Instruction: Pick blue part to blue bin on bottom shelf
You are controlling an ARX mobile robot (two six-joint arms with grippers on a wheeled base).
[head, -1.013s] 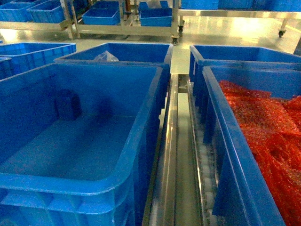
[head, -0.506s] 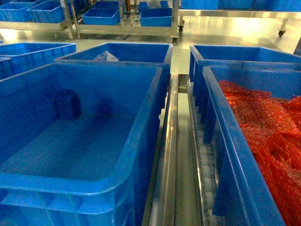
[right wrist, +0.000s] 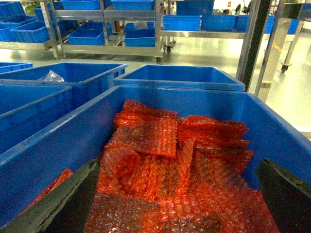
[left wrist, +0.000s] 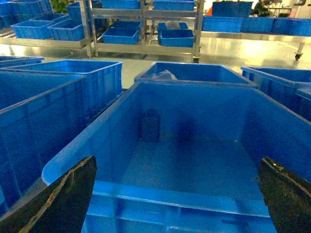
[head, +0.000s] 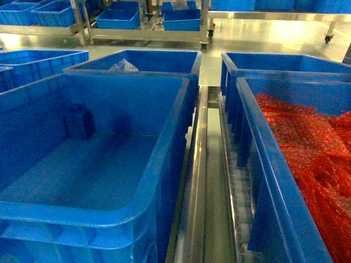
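Warehouse floor, steel racks [head: 142, 34] behind; blue bin [head: 164, 164] on bottom shelf [head: 200, 181]; both hands spread apart.

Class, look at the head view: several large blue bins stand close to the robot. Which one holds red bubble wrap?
The near bin on the right, right of the steel centre rail. It is piled with red bubble wrap; the near left bin holds only one dark blue part.

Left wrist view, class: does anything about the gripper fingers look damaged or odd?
Yes. The left finger shows pale, ragged streaks along its edge, like worn or peeling covering. The right finger looks similar. The blue bin below appears intact.
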